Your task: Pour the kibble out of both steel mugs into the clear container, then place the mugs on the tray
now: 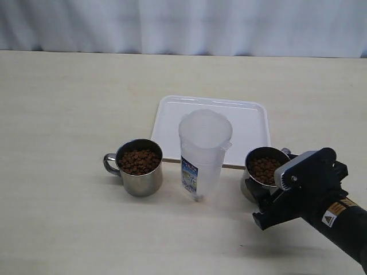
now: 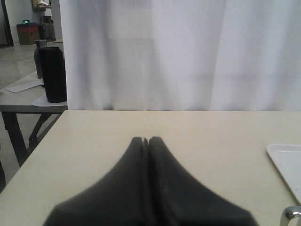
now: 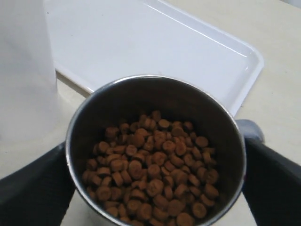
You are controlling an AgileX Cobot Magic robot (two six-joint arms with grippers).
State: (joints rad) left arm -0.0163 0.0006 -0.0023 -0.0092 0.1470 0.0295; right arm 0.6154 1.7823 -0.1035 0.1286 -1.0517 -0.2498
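Observation:
Two steel mugs hold brown kibble. The left steel mug (image 1: 139, 167) stands free on the table, its kibble (image 1: 139, 161) near the rim. The right steel mug (image 1: 264, 167) sits between the fingers of my right gripper (image 1: 262, 186), which presses on both its sides. In the right wrist view that mug's wall (image 3: 155, 94) and its kibble (image 3: 150, 165) fill the frame between my gripper's (image 3: 155, 183) two black fingers (image 3: 33, 188). The clear container (image 1: 203, 154) stands upright between the mugs. The white tray (image 1: 252, 120) lies behind it. My left gripper (image 2: 146, 139) is shut and holds nothing.
A white curtain hangs behind the table's far edge. The left wrist view shows a corner of the tray (image 2: 287, 165), a bit of a mug handle (image 2: 291, 216), and a dark cylinder (image 2: 53, 73) on another table off to the side.

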